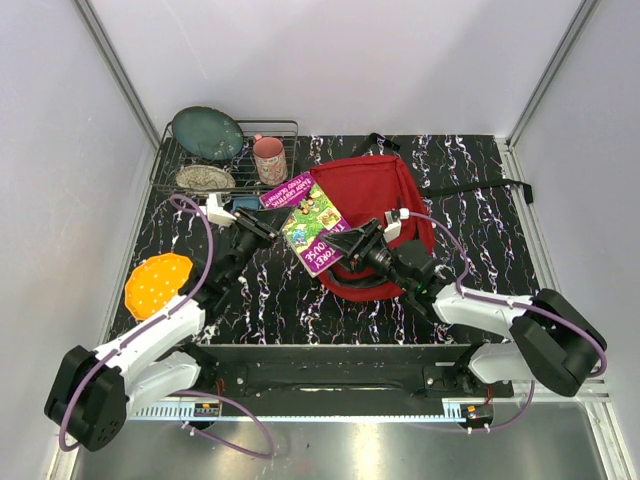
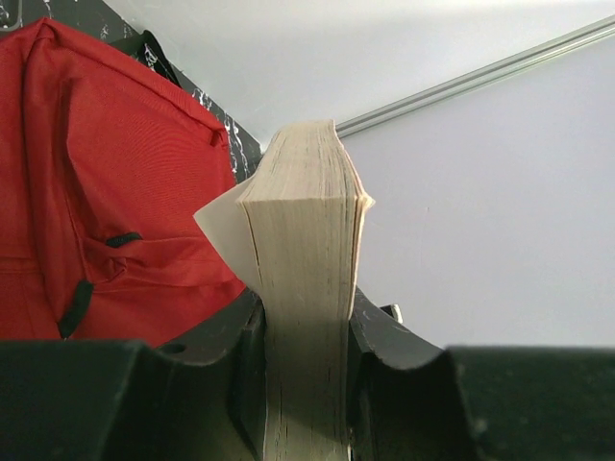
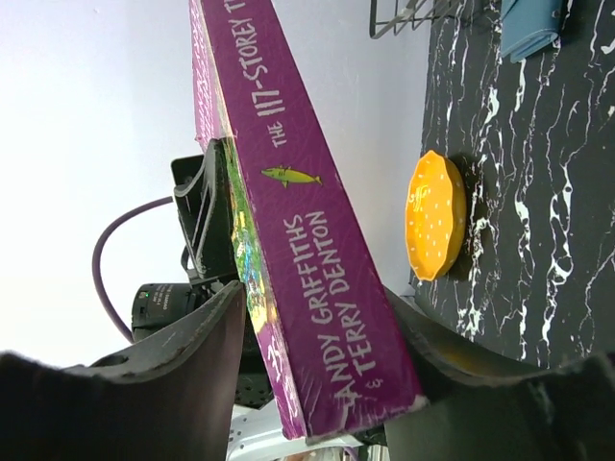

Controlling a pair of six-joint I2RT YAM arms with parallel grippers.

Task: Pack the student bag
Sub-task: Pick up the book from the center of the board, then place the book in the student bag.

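Note:
The student bag [image 1: 385, 190] is a large red backpack lying on the dark marbled table at centre right. It also fills the left of the left wrist view [image 2: 106, 192]. A thick purple book [image 1: 312, 225] is held above the table just left of the bag. My left gripper [image 1: 262, 230] is shut on the book's cream page edge [image 2: 307, 240]. My right gripper [image 1: 347, 243] is shut on the book's other end, with the purple spine [image 3: 317, 250] between its fingers. My left gripper's fingers [image 3: 207, 221] show behind the book in the right wrist view.
A wire dish rack [image 1: 165, 160] at the back left holds a teal plate [image 1: 207, 131], a patterned plate [image 1: 204, 178] and a pink mug [image 1: 269, 159]. An orange plate [image 1: 156, 285] lies at the left, and also shows in the right wrist view [image 3: 435, 216]. A blue item [image 1: 247, 205] lies near the rack.

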